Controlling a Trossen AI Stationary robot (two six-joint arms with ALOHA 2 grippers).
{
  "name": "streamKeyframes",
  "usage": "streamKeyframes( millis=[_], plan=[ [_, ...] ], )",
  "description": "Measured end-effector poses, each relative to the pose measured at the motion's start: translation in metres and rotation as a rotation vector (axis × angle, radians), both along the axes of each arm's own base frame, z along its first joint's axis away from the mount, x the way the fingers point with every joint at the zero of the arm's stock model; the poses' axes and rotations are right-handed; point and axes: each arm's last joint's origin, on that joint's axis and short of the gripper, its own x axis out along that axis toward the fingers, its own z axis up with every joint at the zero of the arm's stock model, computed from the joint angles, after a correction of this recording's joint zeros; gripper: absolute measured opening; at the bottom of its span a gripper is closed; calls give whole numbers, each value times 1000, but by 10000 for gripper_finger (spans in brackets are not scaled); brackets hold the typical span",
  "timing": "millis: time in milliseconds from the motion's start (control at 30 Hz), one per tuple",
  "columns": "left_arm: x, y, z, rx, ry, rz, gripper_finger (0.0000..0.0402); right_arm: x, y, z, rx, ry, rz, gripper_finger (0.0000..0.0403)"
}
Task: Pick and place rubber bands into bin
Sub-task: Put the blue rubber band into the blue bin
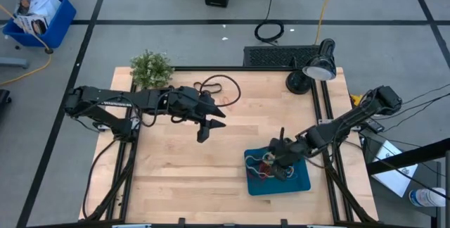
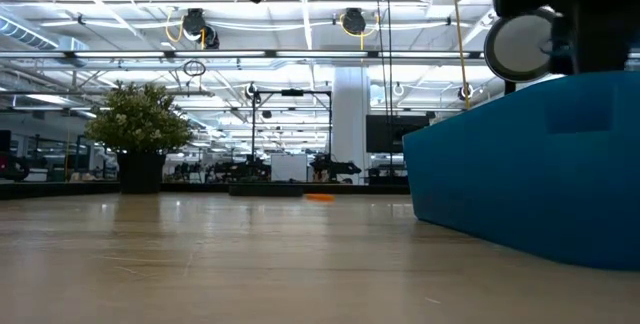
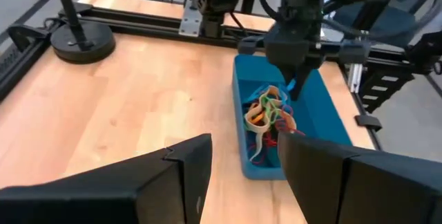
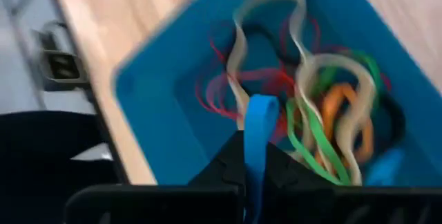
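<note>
The right gripper (image 4: 257, 172), clenched on a blue band (image 4: 257, 131), hangs over the bin (image 1: 301, 184), where many bands (image 3: 271, 113) lie tangled. It should let go low, inside the rim. The left gripper (image 1: 209, 127), released and empty, waits mid-worktop (image 1: 176, 172).

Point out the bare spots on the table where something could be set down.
Bare wood lies between the bin and the table's left edge, under the left pincer. It is crowded at the bin, where the right pincer holds a blue rubber band.
</note>
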Motion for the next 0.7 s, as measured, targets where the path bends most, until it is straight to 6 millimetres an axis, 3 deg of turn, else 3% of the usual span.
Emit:
streamKeyframes(
  millis=[400, 700],
  plan=[
    [0, 9, -1, 13, 5, 23, 173, 1, 5, -16, -14, 106, -55, 14],
    [-4, 9, -7, 59, 74, -3, 173, 2, 5, -15, -9, 103, -65, 74]
  ],
)
